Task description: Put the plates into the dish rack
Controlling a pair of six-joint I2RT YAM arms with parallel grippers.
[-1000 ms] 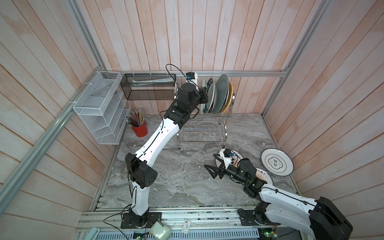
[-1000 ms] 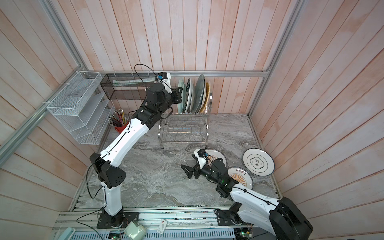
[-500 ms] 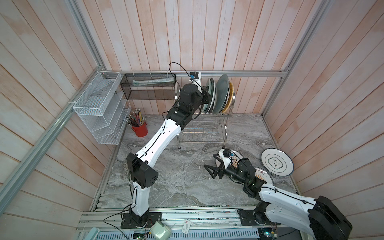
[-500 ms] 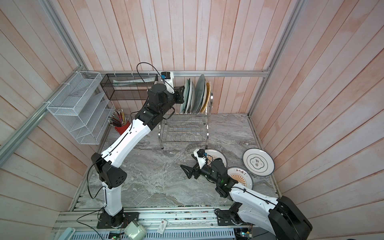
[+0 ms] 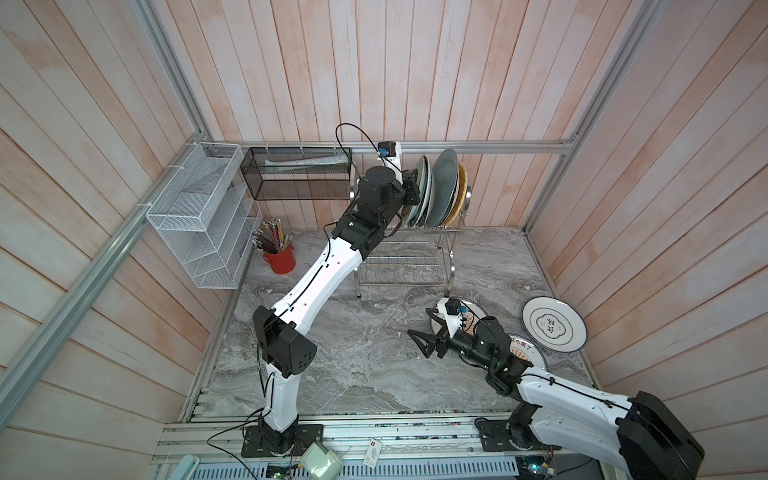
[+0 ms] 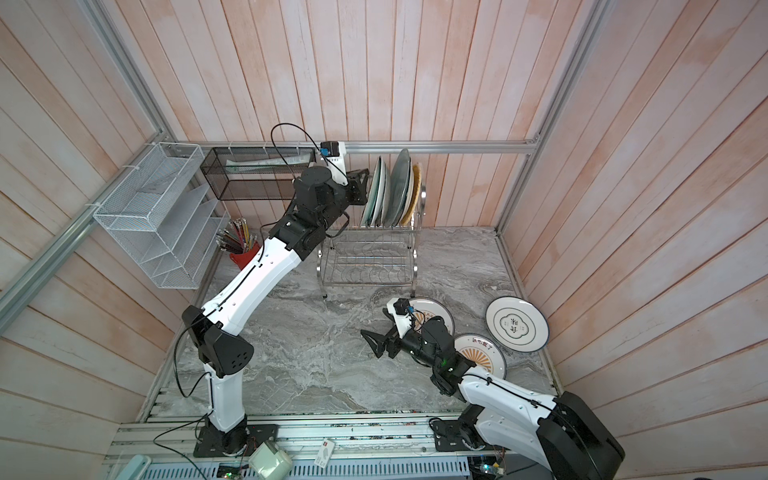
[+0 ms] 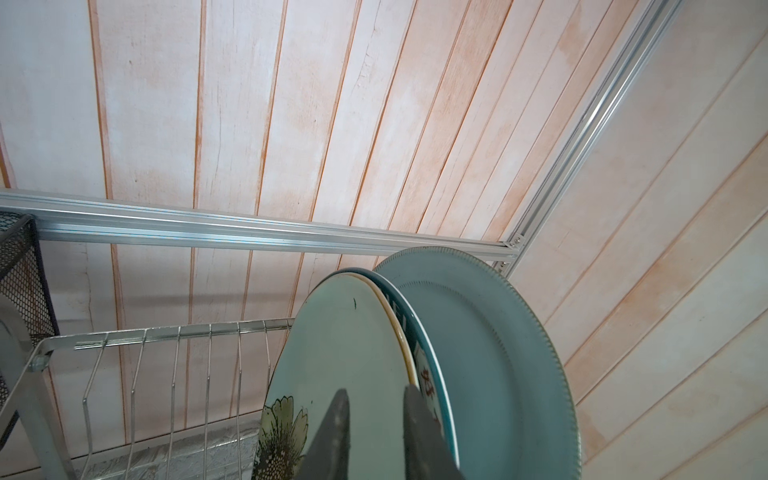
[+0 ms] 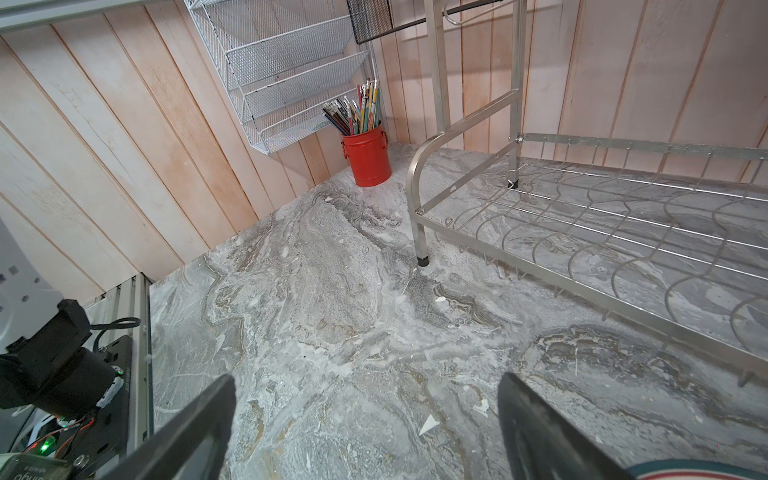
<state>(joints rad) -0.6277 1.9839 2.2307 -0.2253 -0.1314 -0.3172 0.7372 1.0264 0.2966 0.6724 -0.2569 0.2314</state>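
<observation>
While my left arm reaches up to the top tier of the dish rack [image 5: 399,284], my left gripper [image 7: 375,390] stands with its jaws narrow. One finger lies across the face of the mint plate [image 7: 332,353], the other at its rim, just beside the cream-edged plate [image 7: 398,328] behind it. From the wrist view I cannot tell whether the pads pinch that rim or stand just free of it.

The mint plate stands on edge in the top tier, its flower low on the face, at the left of a close row. After the cream-edged plate comes a teal-rimmed plate [image 7: 430,374] with red marks, then the large grey-teal plate [image 7: 490,353]. In both top views the yellow woven plate [image 5: 462,193] closes the row, next to the rack's right end frame.

My right gripper [image 5: 418,321] hangs low over the marble table [image 5: 353,353] in front of the rack, jaws spread wide and holding nothing.

Three plates lie flat on the table to the right. A white plate [image 6: 432,307] sits partly under my right wrist. The orange-sunburst plate [image 6: 482,353] lies partly under my right arm. The blue-ring plate [image 5: 555,324] lies apart from the arm, near the right wall.
</observation>
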